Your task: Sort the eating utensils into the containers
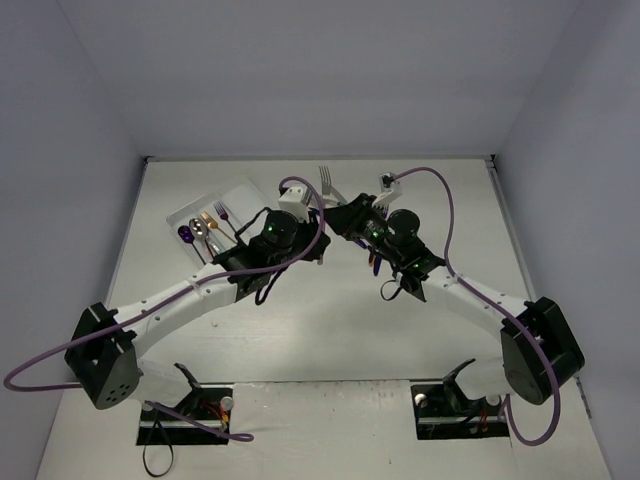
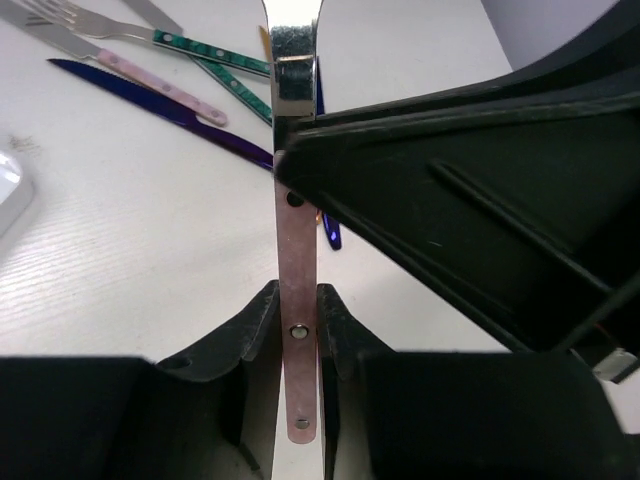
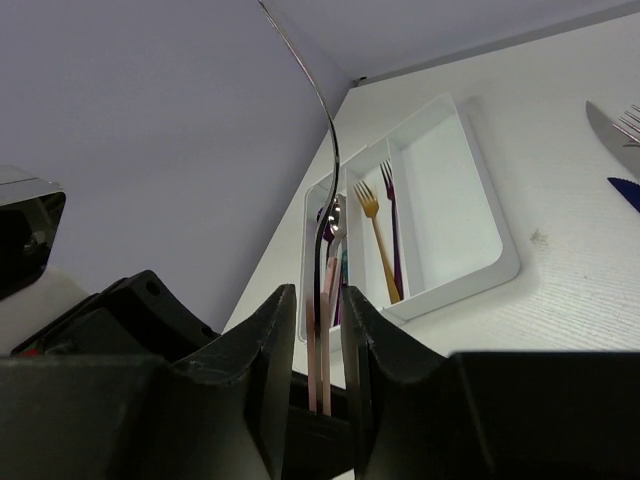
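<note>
1. Left wrist view: the left end effector [image 2: 297, 300] has its two fingers pressed against the sides of the pink utensil [image 2: 298, 250], pinching it low on the handle. The handle stands across the line of the fingers.
2. Just above that pinch, the black body of the right end effector [image 3: 318, 300] crosses the same handle. Both arms meet on one piece, held up off the bench [image 2: 120, 230].
3. In the right wrist view the utensil stands edge-on between the right fingers, with thin dark slits on either side. Whether those fingers bear on it or are free of it, I cannot tell.
4. The tray [image 3: 505, 255] lies beyond the right fingers in that view. A gold fork [image 3: 380, 250] and a purple fork [image 3: 393, 230] lie lengthwise in its middle compartment.
5. From above, the tray [image 1: 240, 192] sits left of the meeting point, on the left arm's side, so that arm is nearer.
6. Its compartments run slantwise across the bench. The held handle would probably need turning to lie along them before it is lowered.
7. Loose utensils [image 2: 215, 55] lie on the bench past the left fingers, not yet sorted.
</note>
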Robot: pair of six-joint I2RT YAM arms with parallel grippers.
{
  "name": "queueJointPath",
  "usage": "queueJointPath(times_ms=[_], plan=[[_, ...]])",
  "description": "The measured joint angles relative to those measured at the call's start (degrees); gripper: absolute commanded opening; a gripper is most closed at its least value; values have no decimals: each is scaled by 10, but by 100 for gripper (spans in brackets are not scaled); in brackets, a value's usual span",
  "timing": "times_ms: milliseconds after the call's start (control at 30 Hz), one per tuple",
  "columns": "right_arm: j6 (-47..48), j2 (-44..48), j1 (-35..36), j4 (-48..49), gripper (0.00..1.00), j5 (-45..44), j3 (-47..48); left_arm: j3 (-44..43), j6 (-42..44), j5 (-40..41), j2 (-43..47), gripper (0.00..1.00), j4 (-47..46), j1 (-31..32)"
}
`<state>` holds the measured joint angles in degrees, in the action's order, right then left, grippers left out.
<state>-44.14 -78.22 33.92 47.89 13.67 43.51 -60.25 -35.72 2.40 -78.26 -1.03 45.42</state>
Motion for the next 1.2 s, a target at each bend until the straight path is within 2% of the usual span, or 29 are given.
queueJointPath(times_ms=[167,367,500,700,867,1200], plan=[[11,0,2,-9,56,-3,0,17,-9,35,13,0,5,-2],[54,0,-1,-75,68,-31,2,30,-30,103,37,0,58,-6],[94,8,-17,-149,69,-75,6,31,-59,147,52,0,120,-36],[129,57,-96,-237,69,-131,6,18,-107,167,41,0,215,-142],[141,100,-137,-258,70,-147,-7,-56,-138,165,-35,0,280,-206],[157,127,-151,-292,70,-143,-38,-155,-174,120,-194,0,301,-305]])
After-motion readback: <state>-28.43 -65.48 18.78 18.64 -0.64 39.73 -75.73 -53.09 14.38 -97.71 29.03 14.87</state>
